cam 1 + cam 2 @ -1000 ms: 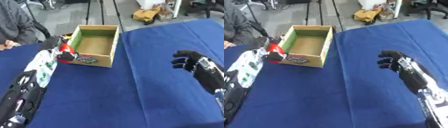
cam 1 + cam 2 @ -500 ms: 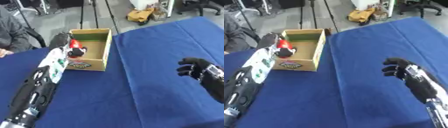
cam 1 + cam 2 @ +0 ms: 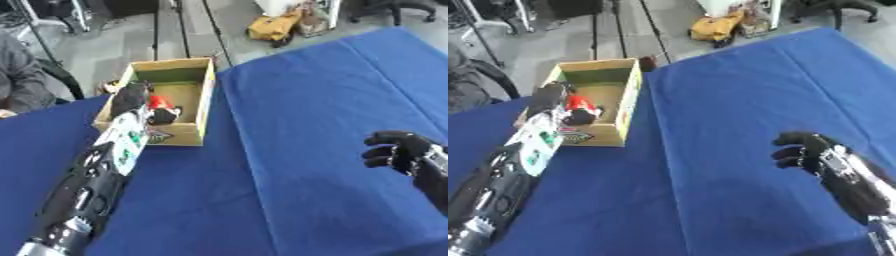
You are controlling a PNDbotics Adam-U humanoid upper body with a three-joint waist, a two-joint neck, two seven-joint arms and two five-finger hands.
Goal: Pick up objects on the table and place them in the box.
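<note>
The scene was evenly and brightly lit from above, with no harsh glare. The blue tablecloth (image 3: 297,125) showed only faint soft shading. Both views were softly blurred throughout; the left hand (image 3: 133,97) at the cardboard box (image 3: 206,102) and the right hand (image 3: 802,150) had smeared, indistinct edges.

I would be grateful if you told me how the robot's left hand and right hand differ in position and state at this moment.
The left hand reaches over the open cardboard box, while the right hand hangs over bare blue tablecloth, far from it. The left hand is opening to let go of a red object inside the box; the right hand's fingers are curled and hold nothing. Both hands are black.
</note>
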